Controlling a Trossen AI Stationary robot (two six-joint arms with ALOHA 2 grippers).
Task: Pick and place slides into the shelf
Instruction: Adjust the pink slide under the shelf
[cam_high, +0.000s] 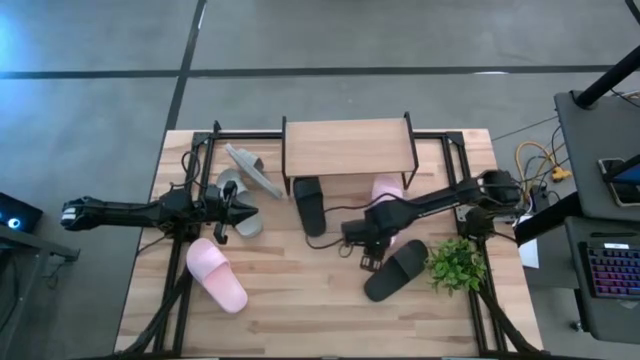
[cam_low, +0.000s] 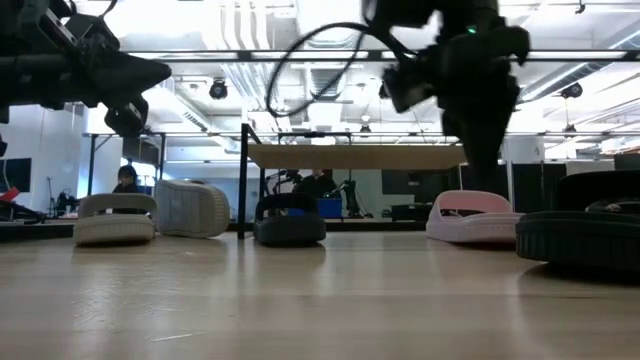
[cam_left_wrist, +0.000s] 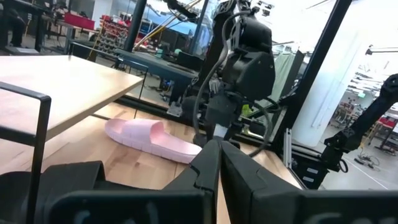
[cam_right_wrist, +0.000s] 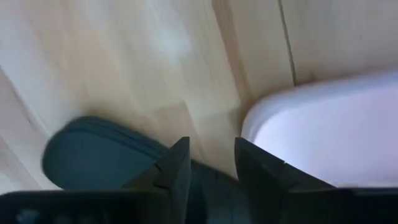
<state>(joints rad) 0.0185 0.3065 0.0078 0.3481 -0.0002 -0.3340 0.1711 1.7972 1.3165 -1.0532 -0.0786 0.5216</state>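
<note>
The shelf (cam_high: 345, 145) stands at the table's far middle. A black slide (cam_high: 308, 205) and a pale pink slide (cam_high: 386, 187) lie in front of it, their far ends under its top. Two grey slides lie at the left, one flat (cam_high: 238, 200) and one on its edge (cam_high: 252, 170). Another pink slide (cam_high: 216, 275) lies near left, and another black slide (cam_high: 397, 268) near right. My right gripper (cam_right_wrist: 211, 155) hangs open, pointing down over bare table between the pink slide (cam_right_wrist: 323, 124) and the black slide (cam_right_wrist: 93, 152). My left gripper (cam_left_wrist: 219, 162) is shut, held level above the flat grey slide.
A small green plant (cam_high: 457, 263) stands at the near right beside the black slide. Black frame rails run along the table's left and right sides. Bare wood lies across the near middle of the table (cam_high: 320, 310).
</note>
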